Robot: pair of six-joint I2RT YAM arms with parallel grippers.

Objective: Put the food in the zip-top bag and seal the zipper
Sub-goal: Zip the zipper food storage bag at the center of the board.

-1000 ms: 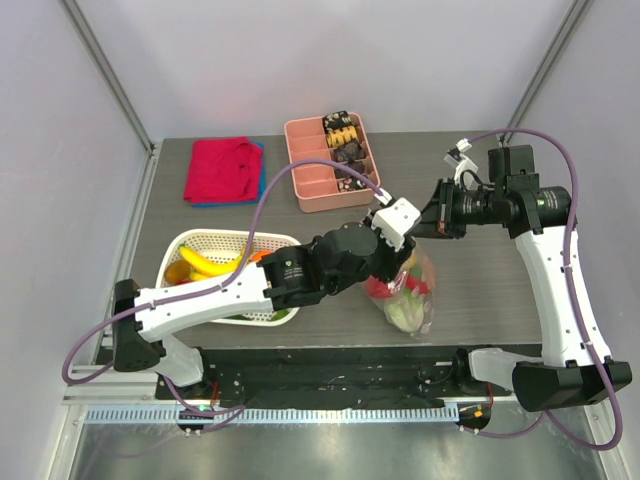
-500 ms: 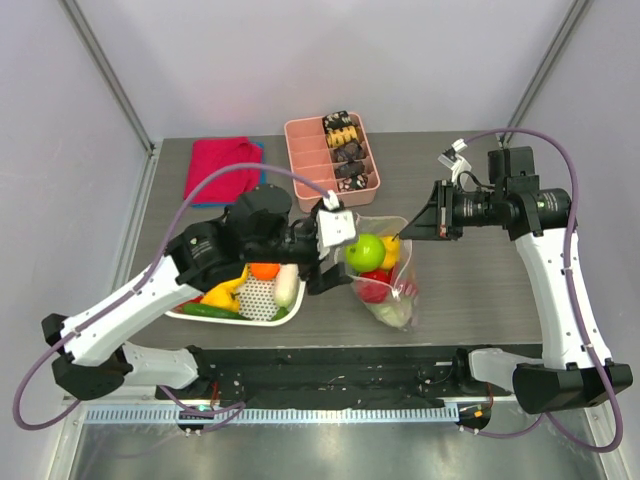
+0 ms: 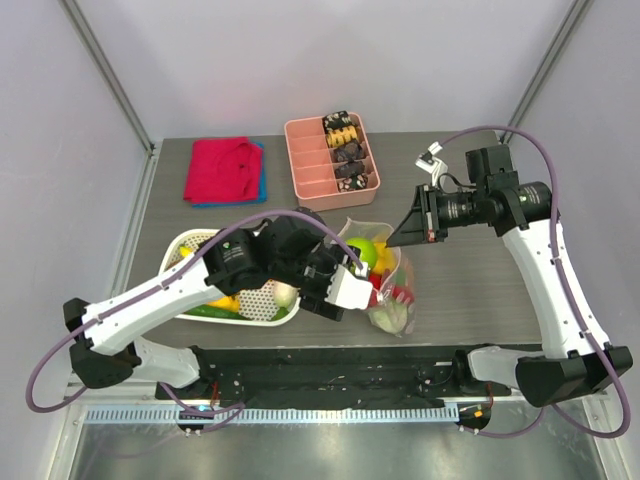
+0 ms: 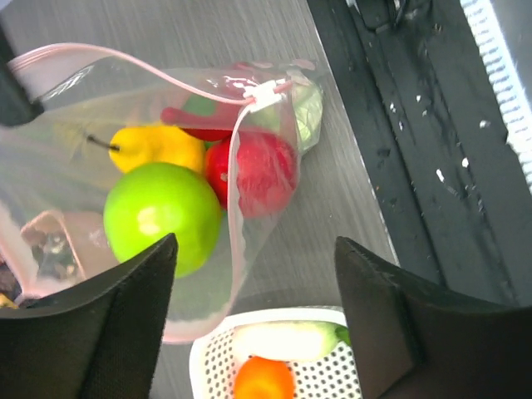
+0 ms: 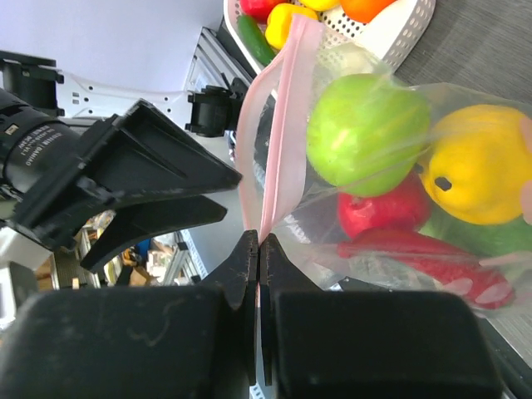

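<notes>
The clear zip-top bag lies mid-table with its mouth held up. My right gripper is shut on the pink zipper strip at the mouth's edge. Inside the bag are a green apple, a yellow pepper, a red fruit and green lettuce. My left gripper hovers open and empty beside the bag's mouth, between bag and basket. More food, an orange and a white-green vegetable, lies in the basket.
The white mesh basket sits at the left under my left arm. A pink compartment tray with snacks stands at the back centre. Red and blue folded cloths lie at the back left. The table's near edge runs just below the bag.
My left gripper opened and let the green apple drop into the bag, then drew back toward the near edge. My right gripper shifted slightly left, still pinching the zipper strip.
</notes>
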